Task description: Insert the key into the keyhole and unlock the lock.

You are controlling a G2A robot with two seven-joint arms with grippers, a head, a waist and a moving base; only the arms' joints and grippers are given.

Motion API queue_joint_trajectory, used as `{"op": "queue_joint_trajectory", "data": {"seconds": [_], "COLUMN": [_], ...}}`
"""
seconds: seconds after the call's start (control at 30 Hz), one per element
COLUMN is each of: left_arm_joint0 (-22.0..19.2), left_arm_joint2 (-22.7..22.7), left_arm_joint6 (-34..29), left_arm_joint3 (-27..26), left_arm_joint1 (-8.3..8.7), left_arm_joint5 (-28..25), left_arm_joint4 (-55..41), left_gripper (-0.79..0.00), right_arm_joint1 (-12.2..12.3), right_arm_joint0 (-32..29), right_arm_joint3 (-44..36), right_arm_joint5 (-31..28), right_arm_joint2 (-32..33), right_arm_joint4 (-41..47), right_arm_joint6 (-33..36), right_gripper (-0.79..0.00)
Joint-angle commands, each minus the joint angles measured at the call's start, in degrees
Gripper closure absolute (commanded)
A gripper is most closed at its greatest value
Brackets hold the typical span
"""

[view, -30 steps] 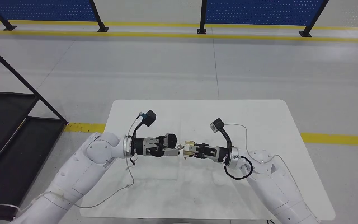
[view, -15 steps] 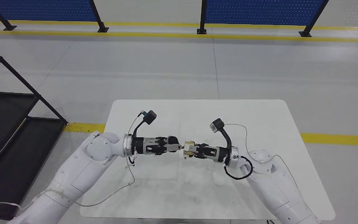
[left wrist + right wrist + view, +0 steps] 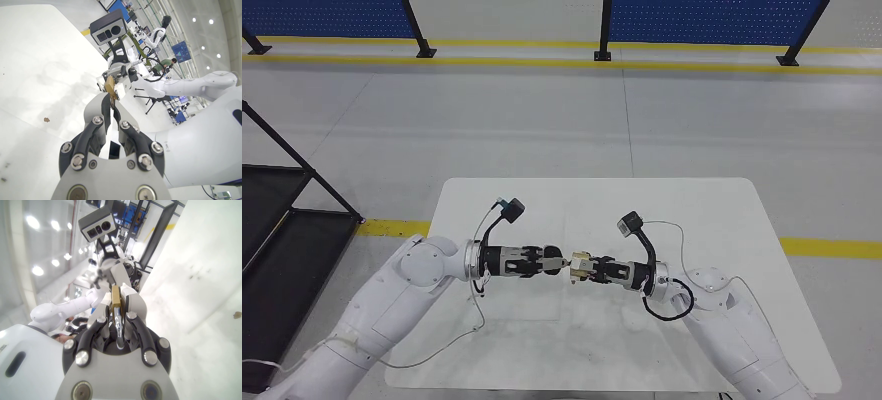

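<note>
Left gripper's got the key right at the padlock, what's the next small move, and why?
Probably ease the left gripper straight toward the lock, seating the key before any turn. The key, pinched in that gripper, meets the brass lock's end, which the right gripper clamps; how deep it sits cannot be told.

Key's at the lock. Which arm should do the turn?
Left, probably. The left end effector pinches the key at the base of the lock; the right end effector just clamps its body.

We see glossy white arms (image 3: 402, 290) with black wrist sections, looping black cables (image 3: 159, 63), boxy black wrist cameras (image 3: 107, 32), and silver screws (image 3: 97, 119) on black finger links
</note>
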Motion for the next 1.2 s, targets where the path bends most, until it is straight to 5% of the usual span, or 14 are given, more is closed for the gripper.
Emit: {"op": "queue_joint_trajectory", "data": {"seconds": [0.0,0.67,1.17], "left_arm_joint0": [-0.13,-1.72,-1.52], "left_arm_joint2": [0.14,1.44,0.79], "left_arm_joint6": [-0.22,-3.41,-2.35], "left_arm_joint3": [0.16,2.07,1.56], "left_arm_joint1": [-0.09,-1.0,-1.27], "left_arm_joint5": [0.09,2.8,-2.0], "left_arm_joint4": [-0.26,-4.94,0.15], "left_gripper": [0.0,0.0,0.0], "right_arm_joint1": [0.0,0.0,0.0], "right_arm_joint0": [0.0,0.0,0.0], "right_arm_joint3": [0.0,0.0,0.0], "right_arm_joint5": [0.0,0.0,0.0], "right_arm_joint2": [0.0,0.0,0.0], "right_arm_joint4": [0.0,0.0,0.0], "right_arm_joint6": [0.0,0.0,0.0], "right_gripper": [0.0,0.0,0.0]}}
